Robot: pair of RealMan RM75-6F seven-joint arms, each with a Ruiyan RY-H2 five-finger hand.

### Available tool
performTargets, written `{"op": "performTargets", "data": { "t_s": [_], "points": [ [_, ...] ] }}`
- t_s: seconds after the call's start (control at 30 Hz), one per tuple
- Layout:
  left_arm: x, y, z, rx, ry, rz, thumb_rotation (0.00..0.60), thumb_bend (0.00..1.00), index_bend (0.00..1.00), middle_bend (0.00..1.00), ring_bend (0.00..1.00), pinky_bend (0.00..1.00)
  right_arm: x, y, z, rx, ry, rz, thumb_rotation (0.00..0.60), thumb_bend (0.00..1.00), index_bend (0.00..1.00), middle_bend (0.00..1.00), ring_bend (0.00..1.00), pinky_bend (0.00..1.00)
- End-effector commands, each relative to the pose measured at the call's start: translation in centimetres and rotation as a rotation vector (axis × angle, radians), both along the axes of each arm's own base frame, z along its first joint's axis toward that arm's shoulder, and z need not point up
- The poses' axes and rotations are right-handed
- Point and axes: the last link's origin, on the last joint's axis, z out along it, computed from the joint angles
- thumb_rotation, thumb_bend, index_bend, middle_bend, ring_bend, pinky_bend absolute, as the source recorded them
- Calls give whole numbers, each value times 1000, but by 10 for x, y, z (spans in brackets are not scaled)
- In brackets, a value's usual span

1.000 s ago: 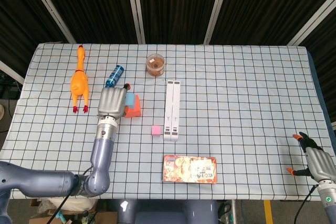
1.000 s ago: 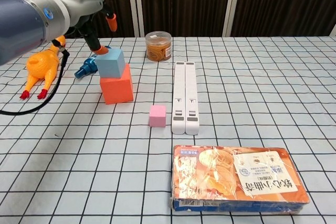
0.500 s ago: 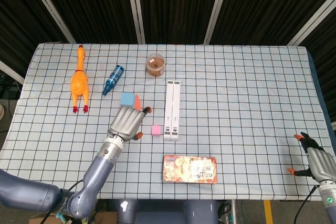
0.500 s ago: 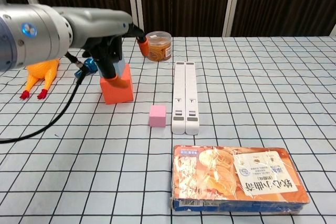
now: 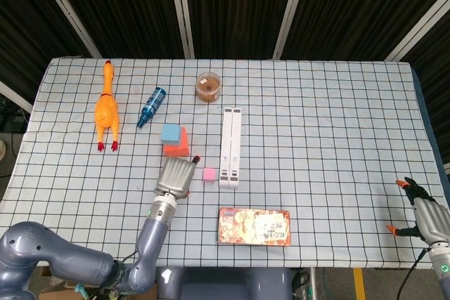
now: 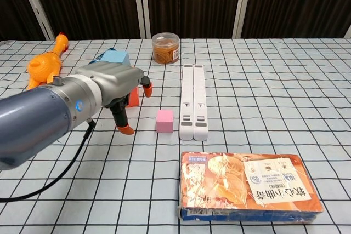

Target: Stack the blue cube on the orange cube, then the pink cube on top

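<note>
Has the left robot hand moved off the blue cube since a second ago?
Yes. In the head view the left robot hand has pulled back toward the robot, away from the blue cube, and now sits beside the pink cube, holding nothing.

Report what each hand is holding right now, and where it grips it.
Nothing is held. The left hand hovers beside the pink cube, fingers apart and not touching it. The right hand is open at the table's edge.

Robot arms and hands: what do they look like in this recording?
Glossy blue-grey arm shells. The left hand has a silver-grey casing, orange fingertips, a small blue light on the forearm and a black cable trailing. The right hand is grey with dark fingers, also orange-tipped.
</note>
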Motion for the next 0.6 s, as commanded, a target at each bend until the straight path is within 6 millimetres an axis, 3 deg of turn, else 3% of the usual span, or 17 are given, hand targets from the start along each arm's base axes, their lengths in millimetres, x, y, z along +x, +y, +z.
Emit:
{"op": "performTargets", "data": {
  "t_s": [0.03, 0.23, 0.6],
  "points": [
    [4, 3, -16, -4, -20, 24, 600, 205, 233, 944, 768, 786, -1, 0, 1, -1, 0, -2, 600, 41, 135, 46, 104, 213],
    [17, 10, -26, 7, -34, 16, 600, 205, 240, 945, 768, 786, -2, 0, 1, -1, -7, -4, 600, 41, 135, 46, 104, 213],
    [24, 15, -34, 12, -18, 15, 600, 229, 303, 949, 768, 788, -3, 0, 2, -4, -7, -6, 600, 41, 135, 46, 104, 213]
  ]
}}
